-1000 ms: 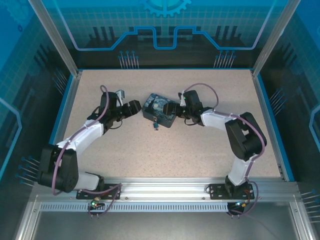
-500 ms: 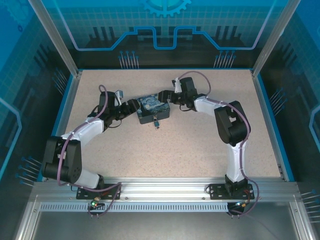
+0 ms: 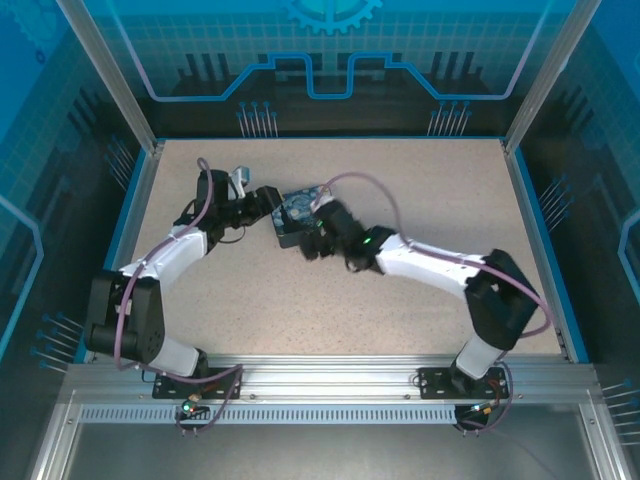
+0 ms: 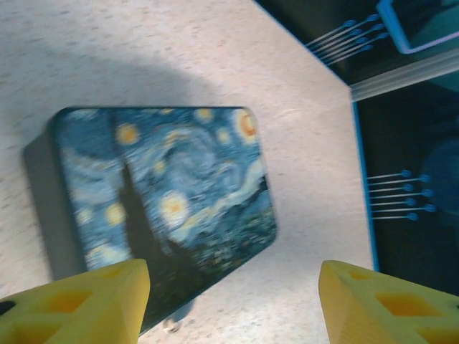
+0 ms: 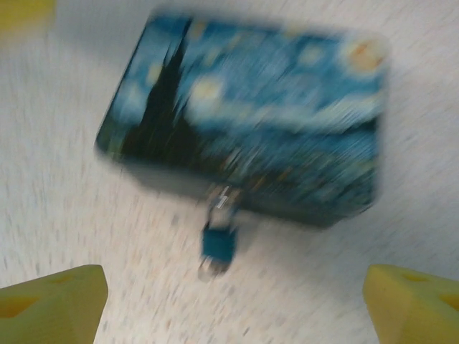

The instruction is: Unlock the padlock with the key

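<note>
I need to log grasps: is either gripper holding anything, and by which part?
Nothing is held. The left gripper and the right gripper both stand open with empty jaws, facing the painted box; the padlock hangs untouched from its front.

On the speckled tabletop, the left tool sits just beside the left end of the painted box, while the right tool hovers at its near side, partly covering it.

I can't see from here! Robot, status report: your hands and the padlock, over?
Left gripper open, at the painted box. Right gripper open, empty, facing the padlock at the box's side. Nothing between them. Over.
</note>
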### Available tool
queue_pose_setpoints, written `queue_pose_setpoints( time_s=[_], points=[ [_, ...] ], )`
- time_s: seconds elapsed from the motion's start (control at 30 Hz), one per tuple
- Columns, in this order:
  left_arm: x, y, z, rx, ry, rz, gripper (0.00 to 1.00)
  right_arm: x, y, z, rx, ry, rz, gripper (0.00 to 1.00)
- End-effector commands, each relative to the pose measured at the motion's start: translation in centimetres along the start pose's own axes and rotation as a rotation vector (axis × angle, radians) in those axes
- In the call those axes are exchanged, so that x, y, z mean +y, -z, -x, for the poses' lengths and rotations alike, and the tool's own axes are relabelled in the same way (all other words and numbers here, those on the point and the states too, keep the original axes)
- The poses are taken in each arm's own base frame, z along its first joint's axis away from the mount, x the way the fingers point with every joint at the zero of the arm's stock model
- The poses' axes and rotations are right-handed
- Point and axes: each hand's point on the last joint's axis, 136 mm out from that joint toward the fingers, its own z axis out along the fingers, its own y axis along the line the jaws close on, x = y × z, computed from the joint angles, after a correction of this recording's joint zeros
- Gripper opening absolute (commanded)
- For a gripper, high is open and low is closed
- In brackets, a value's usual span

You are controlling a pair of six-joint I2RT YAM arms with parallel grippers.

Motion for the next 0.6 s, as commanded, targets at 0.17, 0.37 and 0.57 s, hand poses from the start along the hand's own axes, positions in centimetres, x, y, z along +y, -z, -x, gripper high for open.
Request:
queue_pose_setpoints(
  time_s=[0.17,0.37,0.57],
  points=[
    [-2.7,-3.1,1.0,0.128,0.055,-0.154,0.59,1.4,-4.0,-5.2,0.060,0.199,-0.222,0.83],
    [-3.0,-4.6,1.1,0.138,0.067,-0.174,0.58,1.5,-5.5,-5.5,0.066,0.205,-0.243,0.77],
    [-3.2,-5.7,0.6,0.166,0.070,-0.181,0.57,1.4,-6.9,-5.1,0.041,0.177,-0.244,0.71]
  ],
)
